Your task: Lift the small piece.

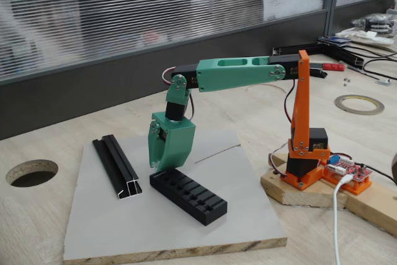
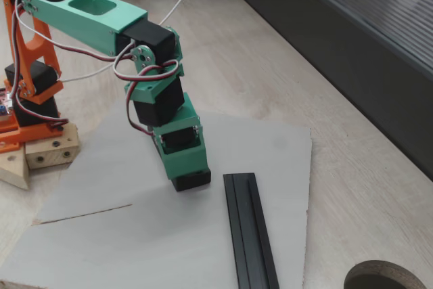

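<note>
Nearest to me in a fixed view lay the grey board (image 1: pixel 186 228), its raw chipboard edge facing the camera, resting on the pale wooden table (image 1: pixel 37 221). On the board's front half sat the black ribbed slotted block (image 1: pixel 188 195), lying at an angle, and to its left the long black rail (image 1: pixel 116 167) ran back across the board; in the other fixed view that rail (image 2: pixel 249 231) stretched toward the lower edge, just right of the gripper. The green gripper (image 1: pixel 162 167) pointed straight down, its tip at or just above the board's surface right at the block's far-left end. From the other side the gripper (image 2: pixel 190 181) ended at the black block's end, which showed dark below it. I could not tell whether its fingers were apart or together, as the housing hid them in both fixed views. I could not make out the small piece in either picture. Farther back the green forearm (image 1: pixel 239 74) reached level to the orange upright (image 1: pixel 301 113), mounted on a wooden base (image 1: pixel 310 193) at the right. A round hole (image 1: pixel 31 172) was cut in the table at far left.
</note>
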Controlling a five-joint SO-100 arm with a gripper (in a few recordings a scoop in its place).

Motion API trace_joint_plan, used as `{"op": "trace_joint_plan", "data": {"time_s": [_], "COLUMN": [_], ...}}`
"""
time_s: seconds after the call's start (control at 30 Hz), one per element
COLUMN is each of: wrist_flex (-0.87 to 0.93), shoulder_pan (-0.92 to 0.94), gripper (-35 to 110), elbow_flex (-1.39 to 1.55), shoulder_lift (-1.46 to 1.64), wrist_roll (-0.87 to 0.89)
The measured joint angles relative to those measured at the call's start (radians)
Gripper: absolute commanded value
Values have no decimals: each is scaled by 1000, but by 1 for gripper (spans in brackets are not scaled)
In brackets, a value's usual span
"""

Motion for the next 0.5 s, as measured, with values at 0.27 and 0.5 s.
{"op": "trace_joint_plan", "data": {"time_s": [0.27, 0.5], "wrist_flex": [0, 0], "shoulder_pan": [2, 2], "gripper": [15, 14], "elbow_flex": [0, -3], "shoulder_lift": [0, 0], "wrist_roll": [3, 2]}}
